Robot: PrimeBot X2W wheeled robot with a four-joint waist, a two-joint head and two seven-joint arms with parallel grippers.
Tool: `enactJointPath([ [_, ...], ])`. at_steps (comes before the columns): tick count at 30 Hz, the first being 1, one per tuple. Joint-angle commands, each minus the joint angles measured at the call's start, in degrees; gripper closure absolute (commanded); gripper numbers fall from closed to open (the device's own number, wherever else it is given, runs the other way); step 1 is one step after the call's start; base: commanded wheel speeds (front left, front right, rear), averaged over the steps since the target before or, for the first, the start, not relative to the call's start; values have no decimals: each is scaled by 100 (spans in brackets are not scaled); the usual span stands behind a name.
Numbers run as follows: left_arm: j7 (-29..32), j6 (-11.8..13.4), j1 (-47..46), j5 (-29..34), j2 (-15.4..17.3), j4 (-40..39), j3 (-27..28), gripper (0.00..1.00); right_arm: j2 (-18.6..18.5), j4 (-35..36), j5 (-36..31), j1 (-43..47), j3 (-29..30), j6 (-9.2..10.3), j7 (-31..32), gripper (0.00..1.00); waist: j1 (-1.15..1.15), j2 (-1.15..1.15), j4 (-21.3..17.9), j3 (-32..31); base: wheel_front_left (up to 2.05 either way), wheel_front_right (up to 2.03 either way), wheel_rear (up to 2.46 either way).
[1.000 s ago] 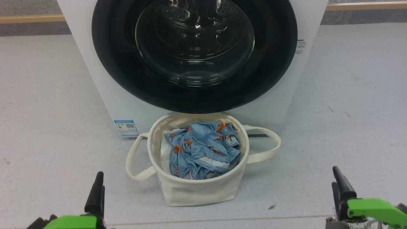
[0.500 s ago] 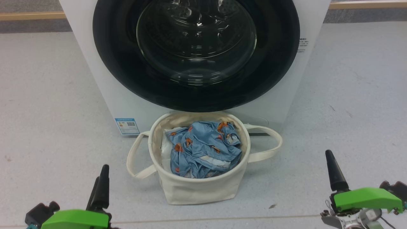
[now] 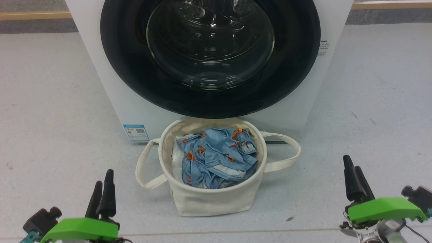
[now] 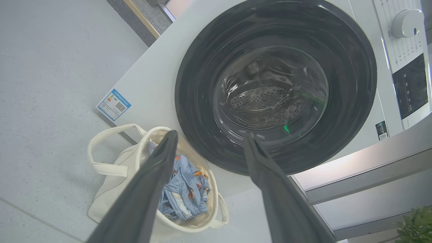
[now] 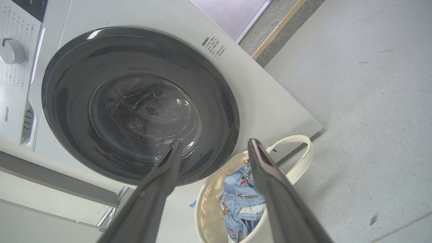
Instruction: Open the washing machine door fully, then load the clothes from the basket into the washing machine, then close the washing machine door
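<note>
We see the washing machine door [image 3: 211, 47] shut, flush in the front of the washing machine [image 3: 113, 98], with the steel drum visible through the glass bowl. The basket [image 3: 209, 202] sits on the floor [image 3: 50, 118] right at the foot of the machine, below the door's lower rim, with one loop handle out to each side. The clothes [image 3: 216, 157] lie crumpled inside it, blue with orange print, and a white bundle [image 3: 175, 158] shows against the left inner wall. Our left hand [image 3: 103, 178] is low at the left, fingers spread, nothing between them, well clear of the basket. Our right hand [image 3: 351, 163] is low at the right, also spread and empty, apart from the right handle. The blue label sticker [image 3: 136, 133] is on the machine's lower left corner, near the left handle.
</note>
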State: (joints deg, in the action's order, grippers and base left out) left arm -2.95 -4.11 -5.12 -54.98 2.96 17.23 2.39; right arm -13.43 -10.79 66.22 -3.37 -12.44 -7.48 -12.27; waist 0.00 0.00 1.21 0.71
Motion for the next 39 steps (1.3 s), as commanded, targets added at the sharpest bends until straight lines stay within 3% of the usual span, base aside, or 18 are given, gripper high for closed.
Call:
enactJointPath([
  [1,-78,-49,-308,202,37,-150,108,0,-51,230,-228,-327,22,-1,-64,0,0,0,4,0,0,0,0],
  [39,-715,-229,-695,2784,6,183,272,0,88,435,-3311,-581,207,-1,-182,0,0,0,132,74,0,0,0],
])
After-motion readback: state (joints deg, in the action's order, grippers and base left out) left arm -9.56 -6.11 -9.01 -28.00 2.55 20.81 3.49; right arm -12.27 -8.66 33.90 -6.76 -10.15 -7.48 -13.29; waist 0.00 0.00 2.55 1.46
